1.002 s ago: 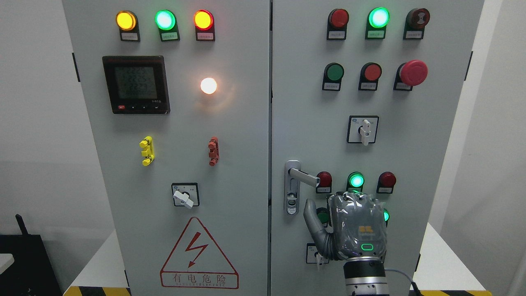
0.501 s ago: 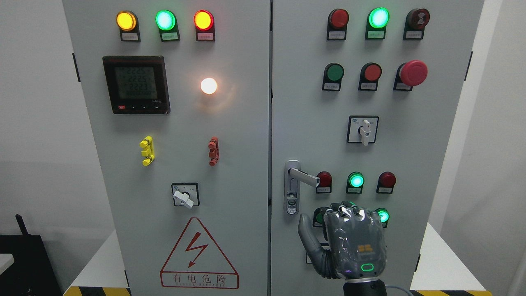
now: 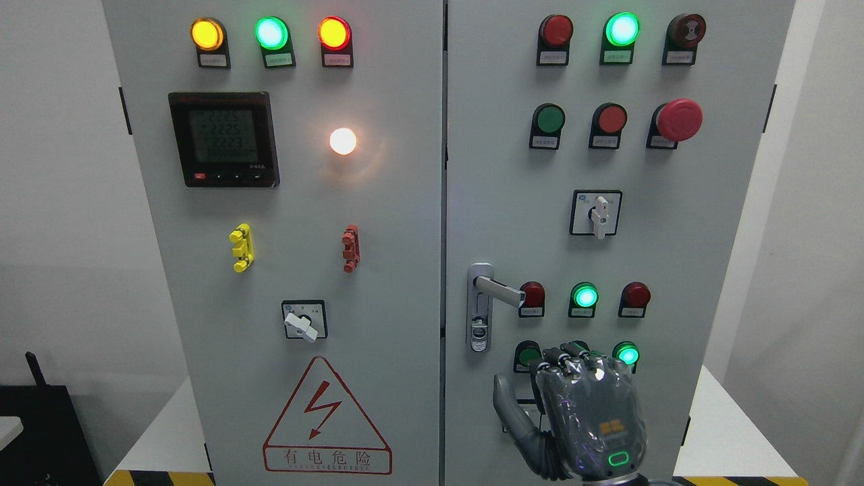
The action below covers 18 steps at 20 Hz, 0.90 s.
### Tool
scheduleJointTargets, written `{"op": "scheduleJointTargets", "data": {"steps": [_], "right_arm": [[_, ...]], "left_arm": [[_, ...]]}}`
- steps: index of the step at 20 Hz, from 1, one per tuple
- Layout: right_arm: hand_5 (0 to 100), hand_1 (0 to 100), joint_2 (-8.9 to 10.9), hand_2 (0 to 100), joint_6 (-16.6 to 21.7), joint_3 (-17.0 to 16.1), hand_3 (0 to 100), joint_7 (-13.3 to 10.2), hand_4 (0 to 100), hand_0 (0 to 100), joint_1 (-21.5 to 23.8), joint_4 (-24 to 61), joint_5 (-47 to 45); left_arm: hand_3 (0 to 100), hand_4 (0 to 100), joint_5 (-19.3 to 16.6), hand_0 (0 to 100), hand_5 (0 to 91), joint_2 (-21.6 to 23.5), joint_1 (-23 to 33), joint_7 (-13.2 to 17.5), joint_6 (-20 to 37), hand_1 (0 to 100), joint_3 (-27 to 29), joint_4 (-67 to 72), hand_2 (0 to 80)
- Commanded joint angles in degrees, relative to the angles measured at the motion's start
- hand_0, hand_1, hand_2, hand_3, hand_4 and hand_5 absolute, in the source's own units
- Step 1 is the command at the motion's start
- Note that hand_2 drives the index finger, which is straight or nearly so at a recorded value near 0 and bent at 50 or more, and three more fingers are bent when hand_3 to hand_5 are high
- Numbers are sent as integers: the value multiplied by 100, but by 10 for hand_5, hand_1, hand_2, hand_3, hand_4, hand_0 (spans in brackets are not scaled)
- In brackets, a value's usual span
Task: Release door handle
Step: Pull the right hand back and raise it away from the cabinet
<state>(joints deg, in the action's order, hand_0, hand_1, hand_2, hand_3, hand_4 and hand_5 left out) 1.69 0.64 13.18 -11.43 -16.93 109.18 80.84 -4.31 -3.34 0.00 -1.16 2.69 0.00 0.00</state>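
Note:
A silver lever door handle (image 3: 501, 289) sticks out to the right from its lock plate (image 3: 479, 324) on the right door of the grey electrical cabinet (image 3: 418, 223). My right hand (image 3: 540, 378) comes up from the bottom edge, below and right of the handle and well apart from it. I see the back of the hand. Its fingers (image 3: 565, 356) point toward the door and the thumb (image 3: 503, 403) stands out to the left. It holds nothing. The left arm does not show.
Lit and unlit indicator lamps and push buttons surround the hand, with a green lamp (image 3: 627, 354) just right of the fingers. A red mushroom stop button (image 3: 678, 119) and a rotary switch (image 3: 597, 213) sit higher. The left door carries a meter (image 3: 223, 139) and a warning triangle (image 3: 326, 418).
My right hand has moved steadily back and slightly right, away from the handle, uncovering the lower green lamps. The handle has stayed in place.

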Motion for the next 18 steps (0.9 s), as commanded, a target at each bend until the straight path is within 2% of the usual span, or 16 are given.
{"op": "scheduleJointTargets", "data": {"steps": [1, 3, 5, 8, 12, 15, 18], "right_arm": [[1000, 18, 1509, 963, 15, 308, 1000, -26, 919, 595, -91, 235, -613], [1000, 17, 1685, 960, 15, 308, 1000, -26, 918, 595, -161, 253, -657], [1000, 17, 1975, 959, -3, 369, 1000, -35, 918, 594, -275, 253, -955], [1000, 26, 2309, 959, -64, 440, 1000, -35, 918, 588, -477, 253, -1325], [1000, 31, 2740, 958, -292, 475, 1000, -192, 918, 584, -697, 253, -1764], [1000, 32, 2793, 958, -293, 528, 1000, -184, 915, 583, -829, 253, -1870], [1000, 27, 2802, 957, -310, 887, 1000, -184, 916, 588, -1145, 244, -1932]], "left_arm": [[0, 0, 0, 120, 0, 0, -18, 2, 3, 389, 9, 53, 0], [0, 0, 0, 120, 0, 0, -9, 2, 3, 389, 9, 53, 0], [0, 0, 0, 120, 0, 0, -17, 2, 3, 389, 9, 53, 0], [0, 0, 0, 120, 0, 0, -17, 2, 3, 389, 9, 53, 0], [0, 0, 0, 120, 0, 0, -18, 2, 3, 389, 9, 53, 0], [0, 0, 0, 120, 0, 0, -18, 2, 3, 389, 9, 53, 0], [0, 0, 0, 120, 0, 0, -9, 2, 3, 389, 9, 53, 0]]}}
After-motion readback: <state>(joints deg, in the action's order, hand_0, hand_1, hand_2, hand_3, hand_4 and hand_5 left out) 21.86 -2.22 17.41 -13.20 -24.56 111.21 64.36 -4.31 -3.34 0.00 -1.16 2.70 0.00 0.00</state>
